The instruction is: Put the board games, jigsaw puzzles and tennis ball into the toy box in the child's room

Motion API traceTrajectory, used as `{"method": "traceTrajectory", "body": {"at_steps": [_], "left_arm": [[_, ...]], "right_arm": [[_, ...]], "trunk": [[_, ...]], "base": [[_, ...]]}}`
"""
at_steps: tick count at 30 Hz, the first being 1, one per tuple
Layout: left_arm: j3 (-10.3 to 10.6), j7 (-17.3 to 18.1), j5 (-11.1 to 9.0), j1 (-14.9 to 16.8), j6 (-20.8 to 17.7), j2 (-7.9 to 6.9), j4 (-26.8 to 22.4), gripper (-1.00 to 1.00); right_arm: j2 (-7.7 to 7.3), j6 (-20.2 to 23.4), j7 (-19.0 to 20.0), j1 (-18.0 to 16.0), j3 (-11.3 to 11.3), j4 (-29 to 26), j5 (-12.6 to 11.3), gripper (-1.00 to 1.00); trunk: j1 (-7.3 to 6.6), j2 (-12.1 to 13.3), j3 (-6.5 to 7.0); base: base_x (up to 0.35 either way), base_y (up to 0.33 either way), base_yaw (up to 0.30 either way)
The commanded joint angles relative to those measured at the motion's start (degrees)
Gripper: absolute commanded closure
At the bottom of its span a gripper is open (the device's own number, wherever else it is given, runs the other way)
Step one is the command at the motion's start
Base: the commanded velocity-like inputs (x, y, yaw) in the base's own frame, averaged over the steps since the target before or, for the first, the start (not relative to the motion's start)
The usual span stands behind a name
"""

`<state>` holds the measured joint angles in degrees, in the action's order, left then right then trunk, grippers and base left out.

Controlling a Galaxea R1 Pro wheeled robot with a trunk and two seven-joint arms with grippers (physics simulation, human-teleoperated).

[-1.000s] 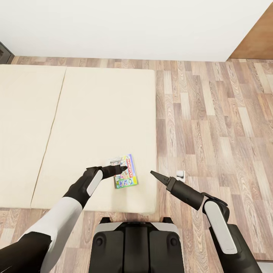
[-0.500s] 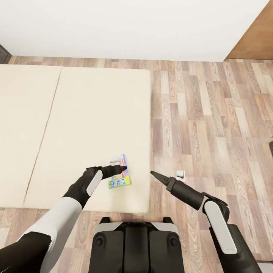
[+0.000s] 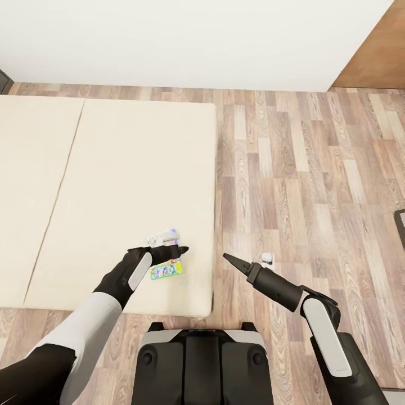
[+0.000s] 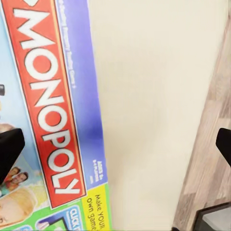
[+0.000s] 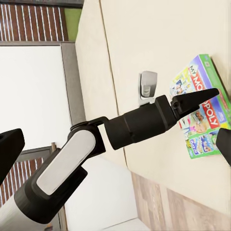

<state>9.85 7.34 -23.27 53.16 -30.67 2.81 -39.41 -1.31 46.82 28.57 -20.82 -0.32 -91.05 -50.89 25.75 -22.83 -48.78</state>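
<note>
One board game [image 3: 166, 270], a green-edged Monopoly box with a colourful cover, lies flat on the beige bed [image 3: 112, 169] near the bed's front right corner. My left gripper [image 3: 181, 250] hovers across the box, hiding its middle, with its tip near the box's right edge. In the left wrist view the board game [image 4: 48, 110] lies below the open left gripper [image 4: 115, 144], whose fingertips [image 4: 9, 149] stand far apart. My right gripper [image 3: 228, 257] hangs over the floor just off the bed's right side. The right wrist view looks past the open right gripper [image 5: 115, 144] at the board game [image 5: 202, 115].
Wood-plank floor [image 3: 315, 180] stretches to the right of the bed. A small white part of my right gripper shows against it. A white wall [image 3: 197, 39] runs along the back, a brown panel [image 3: 382, 50] is at far right, and a dark item [image 3: 401, 225] touches the right edge.
The whole view has shifted, so bed and board game slid left in the picture. My left gripper now lies across the box's middle instead of its left part.
</note>
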Motion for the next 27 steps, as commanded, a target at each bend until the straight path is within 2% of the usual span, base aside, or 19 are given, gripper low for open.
{"method": "traceTrajectory", "body": {"at_steps": [1,11,19,27], "left_arm": [[-0.01,0.04,-0.11,0.01,-0.27,-0.02,-0.05,-1.00],[-0.07,-0.01,-0.11,0.01,-0.26,-0.02,-0.72,-1.00],[-0.30,-0.25,-0.10,-0.26,-0.57,-0.18,-6.47,-1.00],[-0.48,-0.32,-0.11,-0.33,-1.14,-0.25,-7.49,-1.00]], "right_arm": [[-0.01,0.29,0.11,-0.04,-0.03,-0.01,-0.09,-1.00],[-0.01,0.29,0.17,-0.01,-0.03,-0.01,-0.09,-1.00],[-0.01,0.31,0.11,-0.05,-0.03,-0.01,-0.08,-1.00],[-0.04,0.29,0.16,-0.04,-0.03,-0.01,-0.09,-1.00]], "trunk": [[0.03,-0.09,-0.06],[0.03,-0.09,-0.06],[0.03,-0.09,-0.06],[0.03,-0.09,-0.06]], "base": [[0.000,-0.047,0.000],[0.000,-0.014,0.000],[0.000,-0.001,0.000],[0.000,0.000,0.000]]}}
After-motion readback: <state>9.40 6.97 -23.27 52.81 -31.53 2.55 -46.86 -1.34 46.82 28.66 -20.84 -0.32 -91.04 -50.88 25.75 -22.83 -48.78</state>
